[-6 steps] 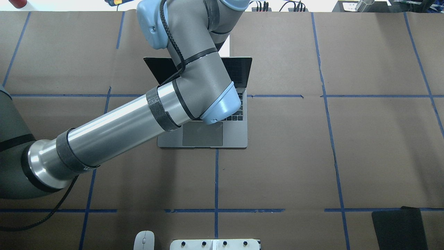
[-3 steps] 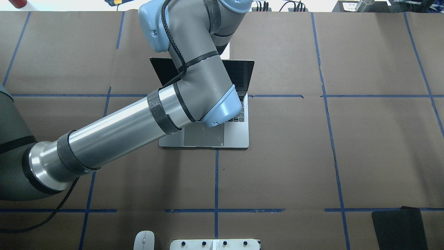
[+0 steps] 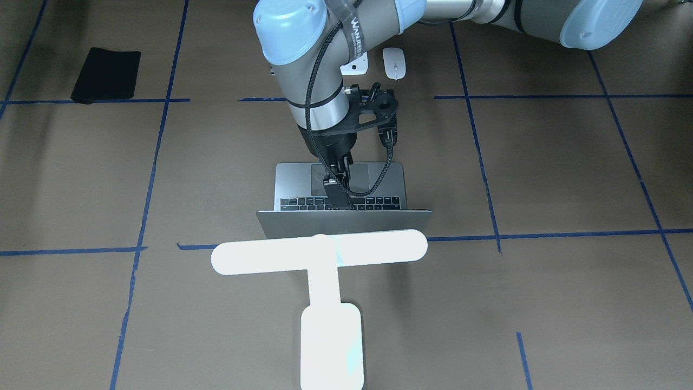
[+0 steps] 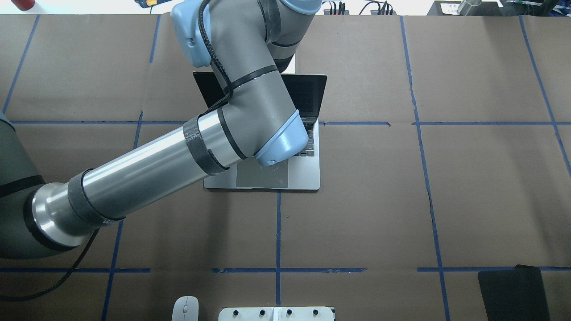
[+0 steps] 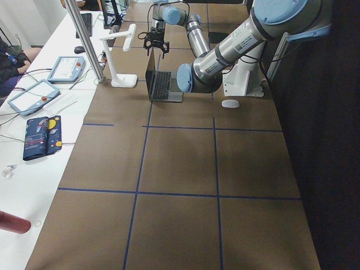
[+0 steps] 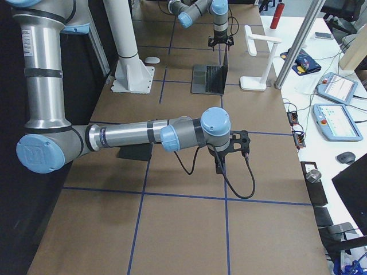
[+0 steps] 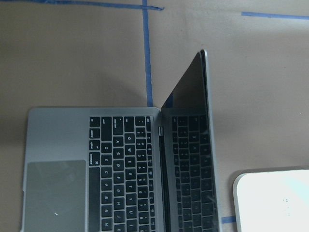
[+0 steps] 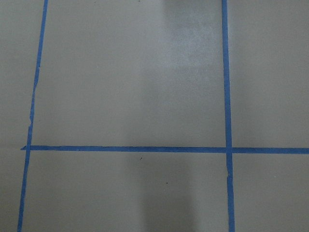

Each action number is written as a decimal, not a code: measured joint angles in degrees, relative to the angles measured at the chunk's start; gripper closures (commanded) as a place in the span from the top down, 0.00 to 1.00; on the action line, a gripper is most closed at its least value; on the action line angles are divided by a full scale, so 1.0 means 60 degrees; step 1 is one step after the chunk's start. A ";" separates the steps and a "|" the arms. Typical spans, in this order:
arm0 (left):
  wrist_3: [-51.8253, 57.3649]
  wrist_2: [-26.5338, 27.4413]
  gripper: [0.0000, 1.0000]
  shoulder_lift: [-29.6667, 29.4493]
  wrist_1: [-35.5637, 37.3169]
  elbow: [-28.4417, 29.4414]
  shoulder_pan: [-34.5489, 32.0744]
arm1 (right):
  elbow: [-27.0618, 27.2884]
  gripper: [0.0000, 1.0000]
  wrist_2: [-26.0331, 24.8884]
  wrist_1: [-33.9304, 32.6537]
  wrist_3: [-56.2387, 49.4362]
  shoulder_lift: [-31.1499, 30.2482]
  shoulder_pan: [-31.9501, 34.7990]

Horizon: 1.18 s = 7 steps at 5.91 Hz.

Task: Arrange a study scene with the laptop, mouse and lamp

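My left gripper [image 3: 337,199] hangs point-down over the keyboard of the laptop [image 3: 287,181] in the middle of the front-facing view, close to the upright screen. Its dark fingers blend with the cable [image 3: 379,176] looped beside them, but they are spread open, well above the keys. The left wrist camera shows no fingers, only the grey deck and black keys on the left of its frame and the screen standing edge-on to the right. The laptop sits open on the brown paper-covered table [image 4: 379,200], upper centre in the overhead view, largely under my left arm. The lamp [image 3: 319,252] glows white in the lower centre of the front-facing view, its long bar just beside the back of the laptop's lid and its base nearer the bottom edge. The mouse [image 4: 185,308] lies at the bottom edge of the overhead view, just beside the white pedestal [image 4: 276,313] and well apart from the laptop. A black mat [image 4: 513,290] lies in the lower right corner there. My right gripper [image 6: 219,163] is well up over bare paper at the centre of the right-side view, well apart from everything. Only that view shows it, so I cannot tell its grip. Its wrist camera sees only paper and crossing blue tape [image 8: 226,96].
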 measured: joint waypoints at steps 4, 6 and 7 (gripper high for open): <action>0.3754 -0.0948 1.00 0.3206 0.0334 -0.4997 0.0589 | 0.2357 1.00 -0.0802 0.0005 0.2922 -0.1329 -0.1782; 0.5373 -0.0906 1.00 0.4602 0.0326 -0.6741 0.1489 | 0.3681 1.00 -0.1518 0.0124 0.4494 -0.2282 -0.3202; 0.5702 -0.0743 1.00 0.4813 0.0309 -0.6996 0.1826 | 0.4151 1.00 -0.2057 0.0616 0.5758 -0.2654 -0.4197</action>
